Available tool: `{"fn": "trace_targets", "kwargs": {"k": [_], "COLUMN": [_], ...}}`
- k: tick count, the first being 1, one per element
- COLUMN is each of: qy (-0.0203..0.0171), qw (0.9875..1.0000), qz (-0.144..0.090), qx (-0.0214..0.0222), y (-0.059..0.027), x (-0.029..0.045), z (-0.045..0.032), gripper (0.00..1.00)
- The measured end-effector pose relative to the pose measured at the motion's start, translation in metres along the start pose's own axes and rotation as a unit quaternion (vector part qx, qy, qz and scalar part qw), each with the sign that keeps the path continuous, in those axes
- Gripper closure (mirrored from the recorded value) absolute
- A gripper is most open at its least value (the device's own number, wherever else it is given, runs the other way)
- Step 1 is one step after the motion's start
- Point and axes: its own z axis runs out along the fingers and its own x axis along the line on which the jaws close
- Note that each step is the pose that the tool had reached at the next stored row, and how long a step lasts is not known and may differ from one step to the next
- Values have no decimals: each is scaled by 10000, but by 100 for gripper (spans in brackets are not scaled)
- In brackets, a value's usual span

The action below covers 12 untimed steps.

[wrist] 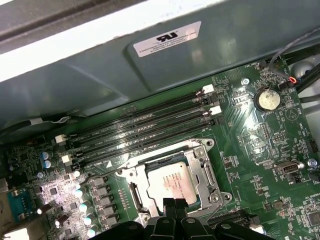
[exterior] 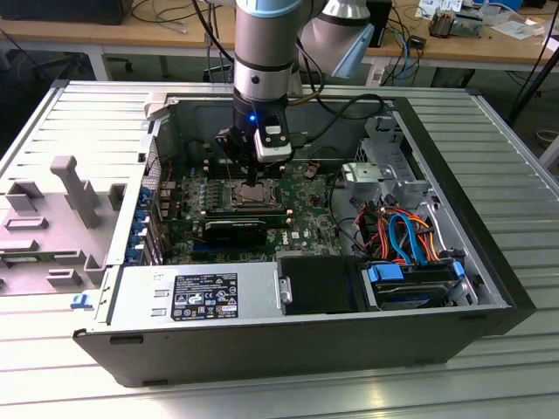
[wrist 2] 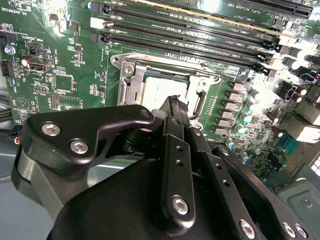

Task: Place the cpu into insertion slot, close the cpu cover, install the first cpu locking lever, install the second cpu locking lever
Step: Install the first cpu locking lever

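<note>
Cpu (wrist: 172,184), a flat silver-grey square chip, was found seated directly under the black gripper (wrist 2: 174,105). Its fingers (wrist 2: 176,137) were closed together, empty.

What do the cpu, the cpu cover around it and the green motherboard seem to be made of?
The cpu: metal top, dull silver-grey, with soft glare. The cpu cover: probably thin stamped steel, bright silver, with shiny edges. The motherboard: likely fibreglass laminate under a glossy green coating that reflects light.

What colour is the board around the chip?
The board is green, clearest in the first wrist view.
</note>
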Motion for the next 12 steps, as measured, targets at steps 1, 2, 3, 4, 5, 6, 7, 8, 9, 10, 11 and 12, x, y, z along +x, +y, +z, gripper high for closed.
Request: {"fn": "trace_targets", "kwargs": {"k": [1, 2, 3, 4, 5, 6, 7, 8, 9, 10, 11, 12], "qy": [0, 0, 0, 0, -1, -1, -1, -1, -1, -1, -1, -2], "qw": [10000, 10000, 10000, 10000, 10000, 10000, 10000, 10000, 10000, 10000, 10000, 10000], "qz": [-6, -11, -15, -21, -25, -32, -37, -42, -46, -54, -58, -63], "qx": [0, 0, 1, 1, 1, 2, 2, 2, 2, 2, 3, 3], "y": [0, 0, 0, 0, 0, 0, 0, 0, 0, 0, 0, 0], "x": [0, 0, 0, 0, 0, 0, 0, 0, 0, 0, 0, 0], "z": [0, 0, 0, 0, 0, 0, 0, 0, 0, 0, 0, 0], "gripper": [89, 89, 89, 89, 89, 89, 89, 89, 89, 89, 89, 89]}}
